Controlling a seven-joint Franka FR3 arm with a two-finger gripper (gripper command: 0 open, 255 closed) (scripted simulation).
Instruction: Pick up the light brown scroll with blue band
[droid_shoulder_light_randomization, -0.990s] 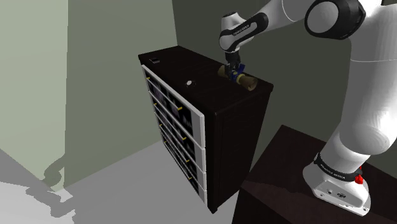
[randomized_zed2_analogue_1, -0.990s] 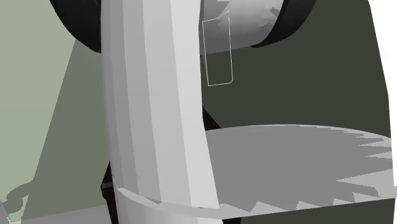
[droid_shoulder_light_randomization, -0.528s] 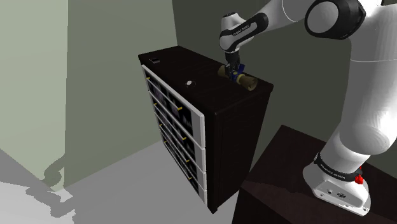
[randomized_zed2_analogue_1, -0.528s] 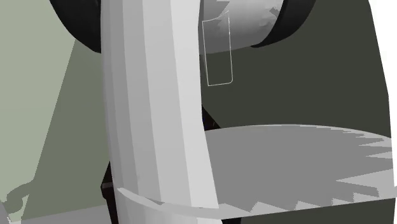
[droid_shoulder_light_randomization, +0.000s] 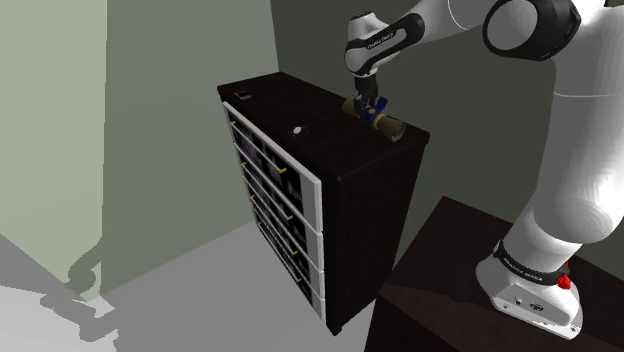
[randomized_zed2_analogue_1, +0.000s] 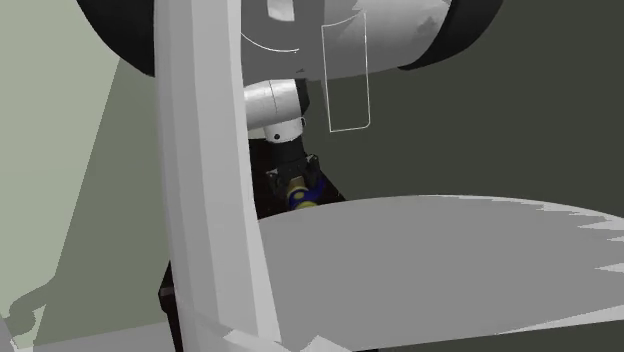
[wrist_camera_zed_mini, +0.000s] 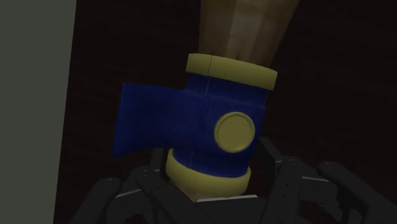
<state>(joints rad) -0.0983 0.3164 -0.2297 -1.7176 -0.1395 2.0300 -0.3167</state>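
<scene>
The light brown scroll (droid_shoulder_light_randomization: 388, 126) lies along the back right corner of the dark cabinet's top (droid_shoulder_light_randomization: 310, 115); whether it still touches the top I cannot tell. A blue band (wrist_camera_zed_mini: 219, 124) with yellow rims and a round yellow seal wraps its middle. My black gripper (droid_shoulder_light_randomization: 367, 110) comes down from above and is shut on the scroll at the band. In the wrist view the fingers (wrist_camera_zed_mini: 275, 170) clasp the scroll (wrist_camera_zed_mini: 245, 32) on both sides. The second exterior view shows the gripper (randomized_zed2_analogue_1: 293, 183) at the scroll's band, behind the white arm.
The cabinet has a white-framed front with several drawers (droid_shoulder_light_randomization: 280, 205). On its top are a small white knob (droid_shoulder_light_randomization: 297, 129) and a small dark object (droid_shoulder_light_randomization: 242, 97) by the far corner. Green-grey walls stand behind. My dark stand (droid_shoulder_light_randomization: 440, 290) is at the shoulder view's lower right.
The fingers closed on the scroll at the band. The wrist has since risen a little. In the second exterior view the arm has shifted, uncovering the gripper and scroll.
</scene>
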